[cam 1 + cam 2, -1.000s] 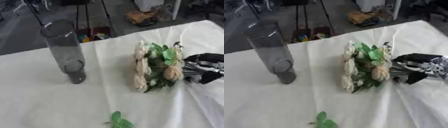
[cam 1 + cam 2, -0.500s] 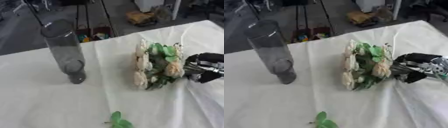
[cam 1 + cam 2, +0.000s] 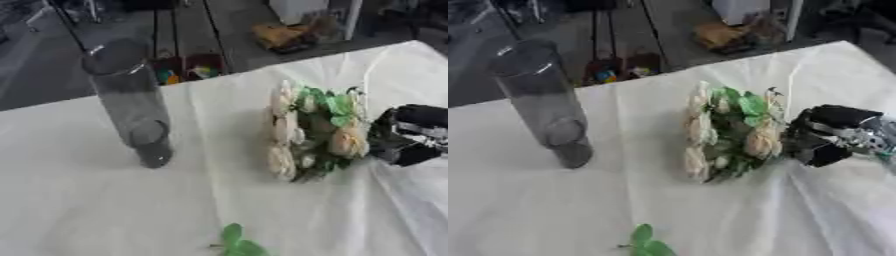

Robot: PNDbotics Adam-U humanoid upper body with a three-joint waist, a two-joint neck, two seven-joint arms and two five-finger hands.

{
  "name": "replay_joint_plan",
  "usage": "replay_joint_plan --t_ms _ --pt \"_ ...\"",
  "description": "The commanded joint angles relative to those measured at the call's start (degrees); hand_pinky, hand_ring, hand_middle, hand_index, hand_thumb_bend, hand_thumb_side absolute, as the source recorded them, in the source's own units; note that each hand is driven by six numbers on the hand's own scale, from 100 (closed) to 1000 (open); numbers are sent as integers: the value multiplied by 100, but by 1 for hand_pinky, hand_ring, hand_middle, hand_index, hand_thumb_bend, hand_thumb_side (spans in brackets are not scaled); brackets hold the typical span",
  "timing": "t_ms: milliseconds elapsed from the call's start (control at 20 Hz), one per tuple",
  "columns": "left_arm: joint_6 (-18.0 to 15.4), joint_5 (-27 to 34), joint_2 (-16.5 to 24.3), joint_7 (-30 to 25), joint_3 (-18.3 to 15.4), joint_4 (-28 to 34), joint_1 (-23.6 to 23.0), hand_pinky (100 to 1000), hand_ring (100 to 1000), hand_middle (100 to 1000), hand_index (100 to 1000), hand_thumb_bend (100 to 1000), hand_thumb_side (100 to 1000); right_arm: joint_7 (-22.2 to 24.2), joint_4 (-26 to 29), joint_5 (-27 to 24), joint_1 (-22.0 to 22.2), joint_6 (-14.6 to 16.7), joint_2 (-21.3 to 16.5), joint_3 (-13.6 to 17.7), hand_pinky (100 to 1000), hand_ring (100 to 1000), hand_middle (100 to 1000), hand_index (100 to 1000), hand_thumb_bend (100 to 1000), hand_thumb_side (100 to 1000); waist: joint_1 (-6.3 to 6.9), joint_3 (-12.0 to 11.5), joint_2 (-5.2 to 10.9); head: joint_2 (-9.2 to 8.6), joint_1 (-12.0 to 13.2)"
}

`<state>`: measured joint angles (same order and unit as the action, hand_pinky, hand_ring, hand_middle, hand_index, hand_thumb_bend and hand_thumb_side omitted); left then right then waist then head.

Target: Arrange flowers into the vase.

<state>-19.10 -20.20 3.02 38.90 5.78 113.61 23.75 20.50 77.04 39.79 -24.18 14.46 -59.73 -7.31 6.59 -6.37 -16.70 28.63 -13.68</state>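
The white cloth (image 3: 105, 210) covers the table; beyond its far edge lies a dim floor with clutter. The vase (image 3: 131, 102) stands upright at the left, empty, well apart from the bouquet (image 3: 728, 132), which lies at centre right. The right hand (image 3: 829, 135) is curled around its stem end. Lift the bunch clear, turn stems down, and lower them straight over the mouth. A stray leaf (image 3: 238, 244) lies near the front edge.

The bench (image 3: 553, 210) was draped in a wrinkly off-white cloth (image 3: 79, 210), lit pretty evenly. Behind its far edge was a dark grey floor (image 3: 52, 75), thin black stand legs (image 3: 651, 25), some colourful bits on the floor (image 3: 184, 70), and a brownish-orange bundle (image 3: 284, 34) beside something white (image 3: 741, 7).
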Motion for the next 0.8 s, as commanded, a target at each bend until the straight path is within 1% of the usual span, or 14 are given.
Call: replay_joint_plan --t_ms 50,100,150,250,350,450,550,600,650,800 --pt "8 18 27 -25 11 98 85 502 755 745 803 210 965 -131 -96 124 -22 -1 -101 -50 428 537 384 576 100 426 -49 -4 64 -44 13" --pt "11 20 25 -26 12 98 87 503 755 744 803 212 965 -203 -113 129 -33 -14 -91 -58 411 525 365 551 100 422 -51 -5 60 -46 16" --pt "10 20 25 -27 11 98 91 503 755 744 803 213 964 -273 -127 130 -39 -28 -83 -68 372 501 326 498 100 413 -52 -8 59 -45 18" --pt "7 20 27 -23 9 98 96 503 755 744 803 213 964 -427 -150 93 -48 -66 -64 -74 321 470 274 436 100 399 -53 -16 59 -39 21" --pt "7 22 27 -21 8 98 97 503 755 742 803 213 964 -616 -168 18 -60 -133 -49 -69 253 428 221 374 100 416 -56 -23 60 -32 23" --pt "6 21 26 -20 7 98 98 503 755 741 802 213 963 -855 -183 -80 -75 -239 -30 -64 193 389 165 325 100 359 -58 -26 60 -33 30" --pt "7 23 25 -20 9 98 96 502 755 736 801 212 964 -1047 -206 -200 -89 -334 -16 -85 122 338 103 265 100 336 -60 -28 60 -40 34" --pt "9 24 24 -22 11 98 95 502 755 735 801 213 964 -1120 -221 -247 -99 -381 -12 -96 100 312 100 227 100 301 -61 -28 58 -39 37" --pt "9 25 23 -22 11 98 93 502 755 735 802 214 964 -1198 -238 -284 -112 -442 -8 -98 100 287 100 189 100 272 -62 -27 57 -36 42" --pt "11 27 22 -21 13 98 92 501 755 734 802 213 964 -1432 -290 -387 -147 -691 16 -109 100 243 100 152 100 269 -59 -27 54 -29 54"
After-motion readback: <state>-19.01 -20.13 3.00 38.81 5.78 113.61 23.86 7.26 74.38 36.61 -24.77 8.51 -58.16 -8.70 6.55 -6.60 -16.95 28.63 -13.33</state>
